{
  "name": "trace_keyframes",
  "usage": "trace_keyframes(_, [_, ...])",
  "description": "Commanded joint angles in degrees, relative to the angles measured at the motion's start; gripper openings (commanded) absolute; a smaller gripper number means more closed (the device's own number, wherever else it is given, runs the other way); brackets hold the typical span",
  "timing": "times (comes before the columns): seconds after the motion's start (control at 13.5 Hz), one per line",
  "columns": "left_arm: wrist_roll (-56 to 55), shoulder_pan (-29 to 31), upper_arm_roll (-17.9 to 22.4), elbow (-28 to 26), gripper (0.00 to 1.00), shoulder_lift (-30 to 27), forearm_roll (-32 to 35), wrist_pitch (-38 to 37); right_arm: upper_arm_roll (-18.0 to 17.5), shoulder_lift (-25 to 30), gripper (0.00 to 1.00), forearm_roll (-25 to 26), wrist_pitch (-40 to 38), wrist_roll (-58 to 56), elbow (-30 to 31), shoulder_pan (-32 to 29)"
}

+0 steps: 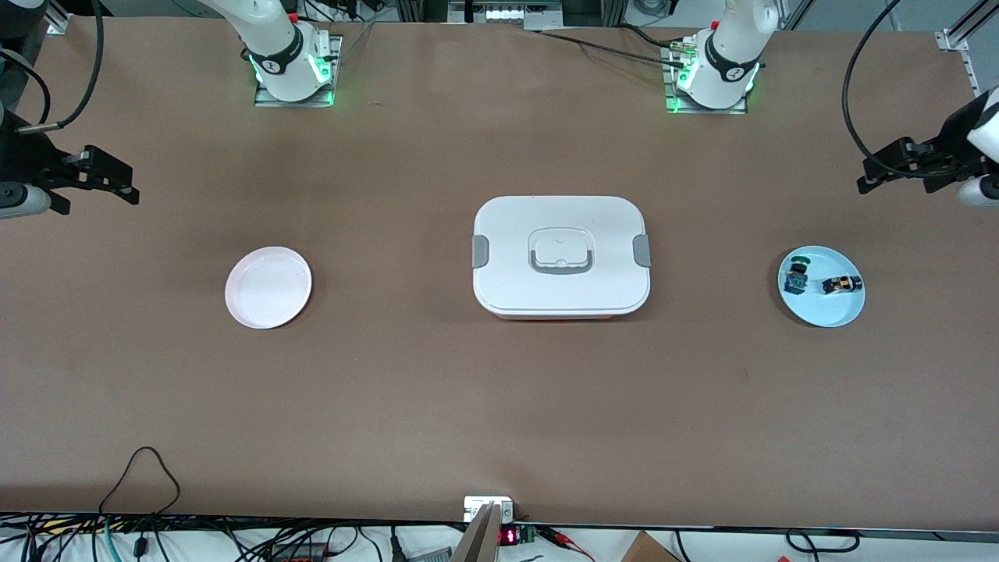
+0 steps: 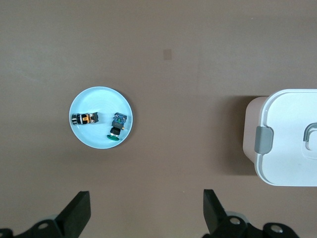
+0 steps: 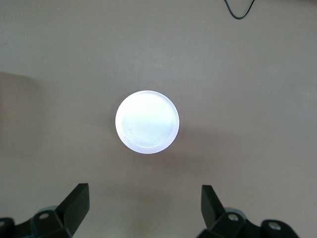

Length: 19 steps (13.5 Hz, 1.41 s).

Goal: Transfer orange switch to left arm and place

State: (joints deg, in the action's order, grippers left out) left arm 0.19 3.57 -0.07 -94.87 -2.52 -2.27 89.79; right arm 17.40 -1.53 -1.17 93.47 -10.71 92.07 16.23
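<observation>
Mid-table: white box (image 1: 560, 256), between pink plate (image 1: 268, 286) and blue plate (image 1: 839, 308) carrying orange switch (image 1: 842, 285) beside blue switch (image 1: 796, 277). Well apart from switch: left gripper (image 1: 872, 181), aloft, spread. Right gripper (image 1: 125, 190) likewise, above right arm's table end.

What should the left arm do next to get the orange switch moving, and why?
Probably lower the left gripper onto the orange switch. Its fingers are open and empty above the table, and the switch lies untouched on the blue plate beside the blue switch. The right gripper waits open near the pink plate.
</observation>
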Motion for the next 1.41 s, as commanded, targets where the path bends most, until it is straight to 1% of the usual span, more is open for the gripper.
trace_keyframes(0.0, [-0.5, -2.6, 1.8, 1.5, 1.00, 0.3, 0.7, -1.3, -0.3, -0.2, 1.00, -0.2, -0.8, -0.8, -0.9, -0.5])
trace_keyframes(0.37, [0.1, -2.5, 1.5, 1.8, 1.00, 2.6, 0.7, -1.1, -0.3, -0.1, 1.00, -0.2, -0.8, -0.9, -0.9, -0.5])
trace_keyframes(0.89, [0.1, -2.5, 0.7, 1.8, 1.00, 1.8, 1.2, -0.7, -0.3, -0.1, 1.00, -0.2, -0.8, -0.9, -0.9, -0.5])
trace_keyframes(1.34, [0.2, -2.3, 1.0, 1.8, 1.00, 1.5, 1.0, -1.1, -0.3, -0.1, 1.00, -0.2, -0.8, -0.8, -0.9, -0.5])
